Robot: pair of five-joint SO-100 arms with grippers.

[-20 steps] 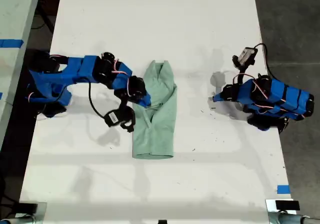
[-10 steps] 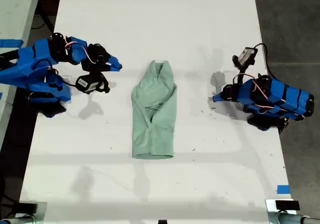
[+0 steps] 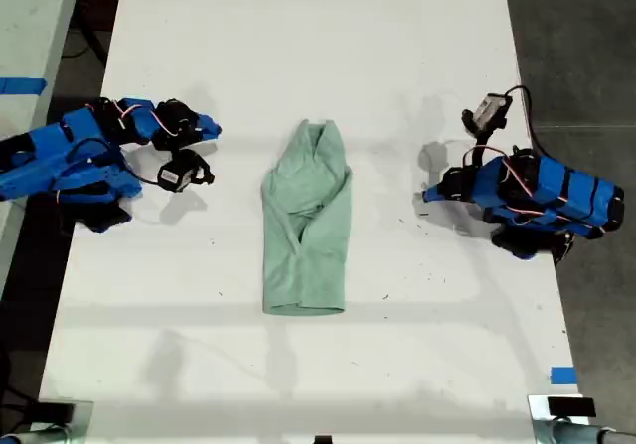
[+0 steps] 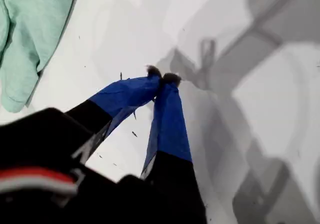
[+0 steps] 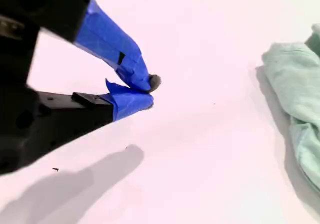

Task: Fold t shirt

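The pale mint-green t shirt (image 3: 306, 225) lies folded into a narrow strip in the middle of the white table (image 3: 318, 27), collar end toward the exterior view's top. My first gripper (image 3: 425, 196) rests shut and empty on the table at the exterior view's right, well apart from the cloth. In the first wrist view, its blue tips (image 4: 162, 77) meet over shadowed table, with the t shirt (image 4: 30, 28) beyond. My second gripper (image 3: 211, 128) hangs shut and empty at the exterior view's left, a gap away from the garment. Its tips (image 5: 149, 91) point toward the t shirt (image 5: 295, 83).
A blue tape mark (image 3: 562, 374) sits near the table's corner at the exterior view's lower right. A second table with blue tape (image 3: 22, 84) stands along the exterior view's left. Dark floor (image 3: 576, 47) borders the exterior view's right.
My second gripper has drawn back from the t shirt's edge toward the exterior view's left, leaving the cloth lying still. My first arm has not moved.
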